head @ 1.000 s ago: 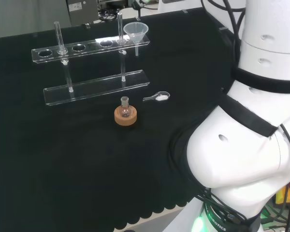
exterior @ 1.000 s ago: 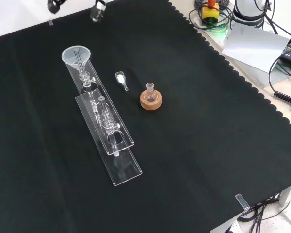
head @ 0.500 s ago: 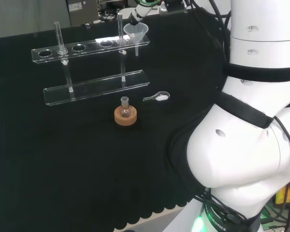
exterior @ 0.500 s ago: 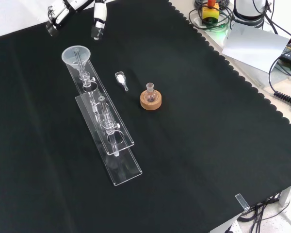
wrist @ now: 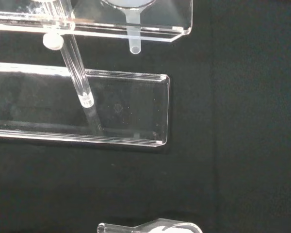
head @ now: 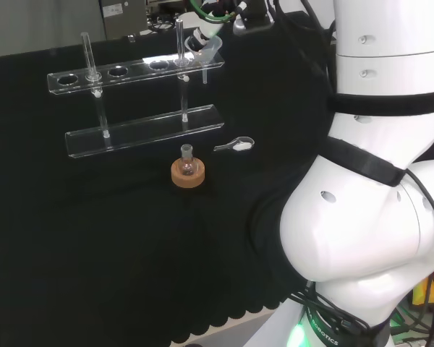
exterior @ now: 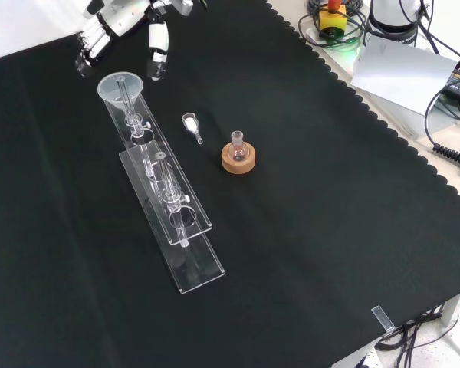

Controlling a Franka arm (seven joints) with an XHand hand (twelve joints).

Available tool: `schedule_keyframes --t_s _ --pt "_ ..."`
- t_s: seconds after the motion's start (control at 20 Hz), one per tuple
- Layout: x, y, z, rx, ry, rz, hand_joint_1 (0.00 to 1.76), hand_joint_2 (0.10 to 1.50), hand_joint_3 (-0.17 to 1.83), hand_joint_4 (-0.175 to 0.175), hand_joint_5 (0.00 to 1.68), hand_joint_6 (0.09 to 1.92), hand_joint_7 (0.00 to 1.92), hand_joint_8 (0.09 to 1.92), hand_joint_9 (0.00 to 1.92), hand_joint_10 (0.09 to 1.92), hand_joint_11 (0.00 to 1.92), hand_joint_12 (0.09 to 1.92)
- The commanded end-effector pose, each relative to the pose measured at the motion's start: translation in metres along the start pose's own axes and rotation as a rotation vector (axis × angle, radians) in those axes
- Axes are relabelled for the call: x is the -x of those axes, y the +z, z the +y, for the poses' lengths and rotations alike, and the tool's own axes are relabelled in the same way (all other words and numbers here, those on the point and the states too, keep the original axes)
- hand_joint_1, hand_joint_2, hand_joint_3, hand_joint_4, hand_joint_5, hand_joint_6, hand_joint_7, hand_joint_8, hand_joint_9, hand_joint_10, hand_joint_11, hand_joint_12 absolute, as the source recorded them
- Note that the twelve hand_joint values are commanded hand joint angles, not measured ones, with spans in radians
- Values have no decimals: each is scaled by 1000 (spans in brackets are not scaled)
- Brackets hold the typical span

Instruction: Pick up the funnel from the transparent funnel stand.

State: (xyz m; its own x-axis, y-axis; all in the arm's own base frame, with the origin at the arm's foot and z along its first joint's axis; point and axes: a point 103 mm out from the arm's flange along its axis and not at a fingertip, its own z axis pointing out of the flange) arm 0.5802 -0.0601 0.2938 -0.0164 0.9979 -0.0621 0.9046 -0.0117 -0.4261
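Black cloth covers the counter (exterior: 307,230) you are working over, and on it you have the transparent funnel stand (exterior: 165,201), a two-tier clear rack running diagonally through the front view. You can see the funnel (exterior: 120,87) sitting in the hole at the rack's far end in that view, its wide mouth up and its stem hanging down through the upper shelf; in the wrist view that stem (wrist: 134,40) pokes out below the shelf, above the base plate. Your hand (exterior: 126,23) hangs just beyond the funnel at the top of the front view, fingers (exterior: 158,54) spread apart on either side of the rim, not yet closed on it. In the head view the hand (head: 210,29) sits right at the funnel (head: 206,48). Near the rack, to its right in the front view, lie a small clear scoop (exterior: 191,126) and a little flask on a cork ring (exterior: 238,158).
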Motion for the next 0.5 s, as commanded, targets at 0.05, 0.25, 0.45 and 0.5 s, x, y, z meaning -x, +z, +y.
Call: schedule_keyframes --t_s 0.05,0.25,0.45,0.5 --pt "-8 4 10 -44 -4 -90 460 745 183 2 5 87 0 376 86 827 78 1498" --pt "-11 4 15 -67 -2 -137 495 738 177 1 0 87 0 351 84 826 98 1496" --pt "-10 3 18 -84 -3 -165 513 737 174 1 0 87 0 334 78 826 109 1492" --pt "-10 3 18 -89 -1 -171 516 736 174 1 0 87 0 329 77 826 112 1490"
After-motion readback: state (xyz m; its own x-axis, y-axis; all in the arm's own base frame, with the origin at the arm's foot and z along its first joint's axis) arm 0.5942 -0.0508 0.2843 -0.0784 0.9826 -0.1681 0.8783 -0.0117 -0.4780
